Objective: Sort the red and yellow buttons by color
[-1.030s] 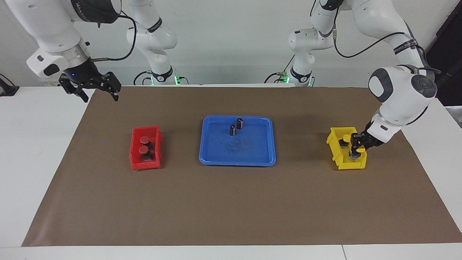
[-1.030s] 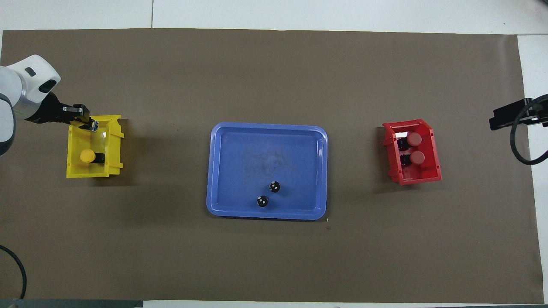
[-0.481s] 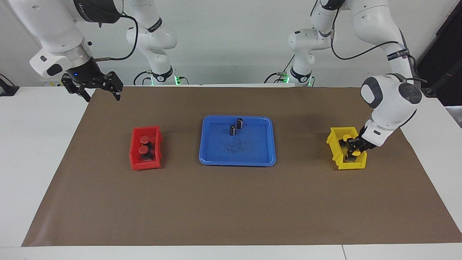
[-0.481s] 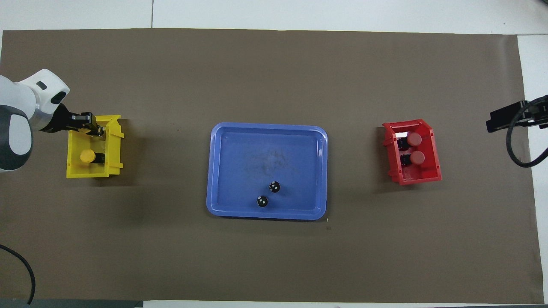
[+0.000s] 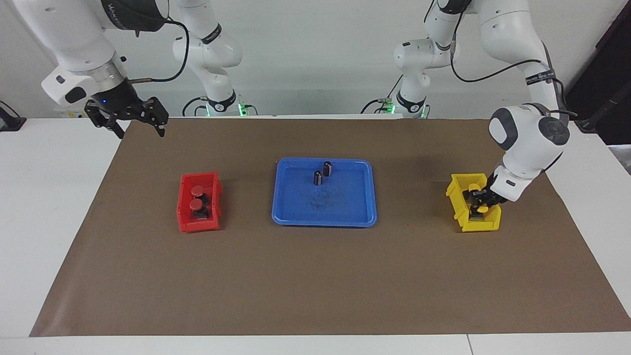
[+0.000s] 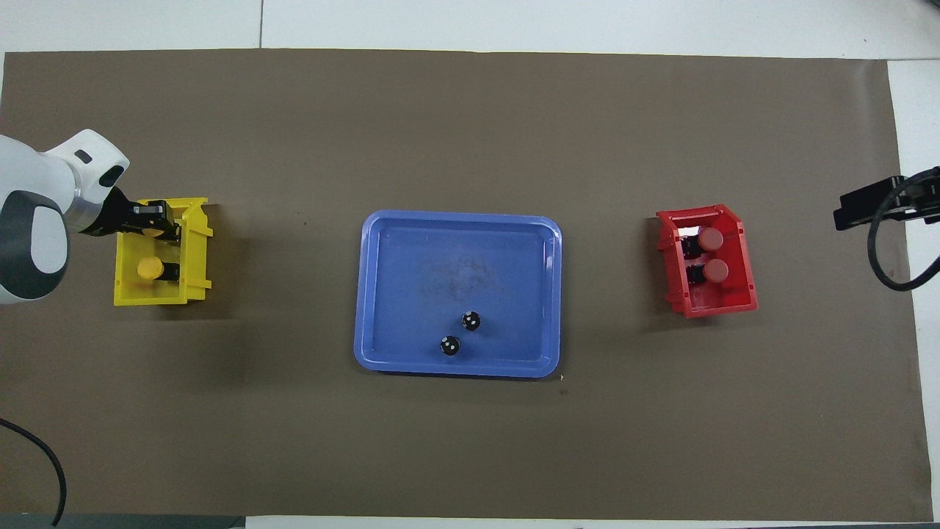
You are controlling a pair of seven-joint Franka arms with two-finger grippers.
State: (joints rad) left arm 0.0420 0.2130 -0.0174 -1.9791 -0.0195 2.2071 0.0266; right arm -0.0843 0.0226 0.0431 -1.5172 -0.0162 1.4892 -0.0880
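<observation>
At the left edge of the overhead frame, the left pincer (image 6: 163,224) reaches into the yellow bin (image 6: 192,257) and sits clamped on a yellow button (image 5: 482,209), whose cap peeks out just under the fingers in the facing view (the overhead view hides most of it). A second yellow button (image 6: 150,268) lies in the same bin, in the half nearer the robots.

At the right of the overhead frame the red bin (image 6: 734,301) holds both red buttons (image 6: 711,239), one just beside the other, caps up.

In the middle of the frame a blue tray (image 6: 382,294) rests on the brown paper (image 6: 470,441) that covers the tabletop; two small dark cylinders (image 6: 471,320) stand in the tray's part nearer the robots, close together but apart.

The right pincer (image 5: 132,121) waits in the air at the upper left of the facing frame, over the paper's corner, its fingers spread wide with nothing between them.
</observation>
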